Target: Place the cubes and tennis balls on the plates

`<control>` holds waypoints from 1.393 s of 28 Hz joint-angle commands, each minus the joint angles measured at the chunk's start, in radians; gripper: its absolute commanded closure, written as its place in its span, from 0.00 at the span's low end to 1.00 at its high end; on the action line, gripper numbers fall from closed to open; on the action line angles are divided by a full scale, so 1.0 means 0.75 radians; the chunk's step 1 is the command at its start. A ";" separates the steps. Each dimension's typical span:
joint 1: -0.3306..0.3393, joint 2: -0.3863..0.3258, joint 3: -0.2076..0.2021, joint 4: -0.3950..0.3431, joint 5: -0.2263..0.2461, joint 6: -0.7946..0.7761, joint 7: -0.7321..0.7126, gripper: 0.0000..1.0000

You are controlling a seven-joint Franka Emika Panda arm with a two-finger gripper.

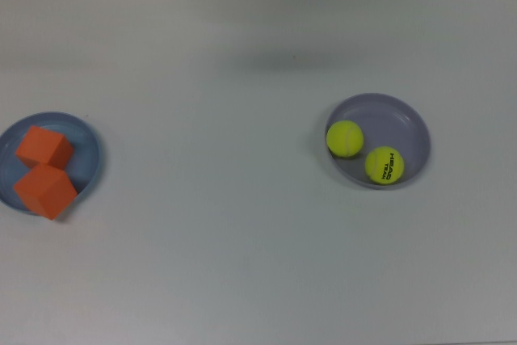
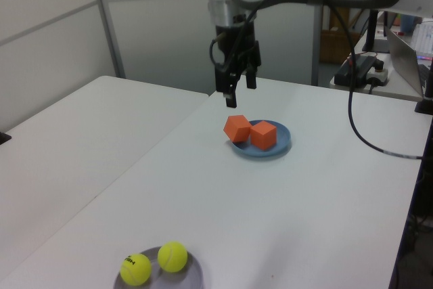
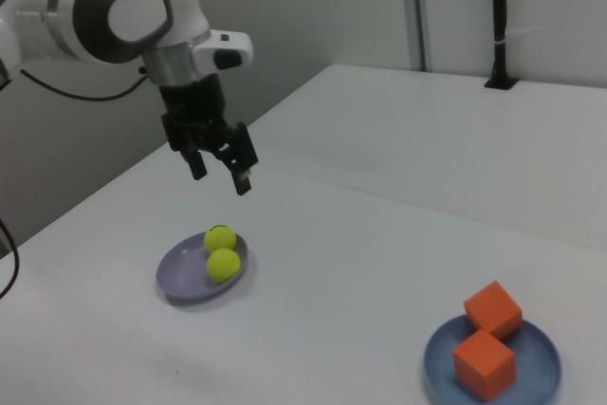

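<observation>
Two tennis balls [image 1: 365, 152] lie side by side in the lavender plate [image 1: 404, 119], the plain one at about ten o'clock of the lettered one in the top view, both close against the rim. Two orange cubes [image 1: 44, 170] sit on the blue plate [image 1: 87, 141] at the far side of the white table [image 1: 242, 240]; the one nearer six o'clock in the top view seems to overhang the rim a little, though that is hard to confirm from this angle.

The gripper [image 3: 218, 166] hangs high above the table, its fingers spread apart and holding nothing. In the right view it hovers at roughly twelve o'clock of the lavender plate, well clear of the balls beneath; in the left view it shows above and at about eleven o'clock of the cubes.

Judging from how things lie, all four pieces are already on plates, so no further pick seems called for. If any correction were wanted, it would be the overhanging cube, which lies well apart from the claw, across the table from the ball plate.
</observation>
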 commanded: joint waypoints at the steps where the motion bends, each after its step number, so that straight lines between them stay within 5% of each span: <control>1: -0.020 -0.014 -0.018 -0.030 0.016 -0.010 -0.008 0.00; 7: -0.012 -0.009 -0.014 -0.030 -0.081 -0.012 -0.002 0.00; 13: -0.022 -0.034 -0.022 -0.030 -0.081 -0.018 -0.002 0.00; 26: -0.030 -0.040 -0.153 -0.030 -0.070 -0.012 -0.019 0.00; 39: -0.077 -0.065 -0.149 -0.030 -0.064 -0.020 -0.002 0.00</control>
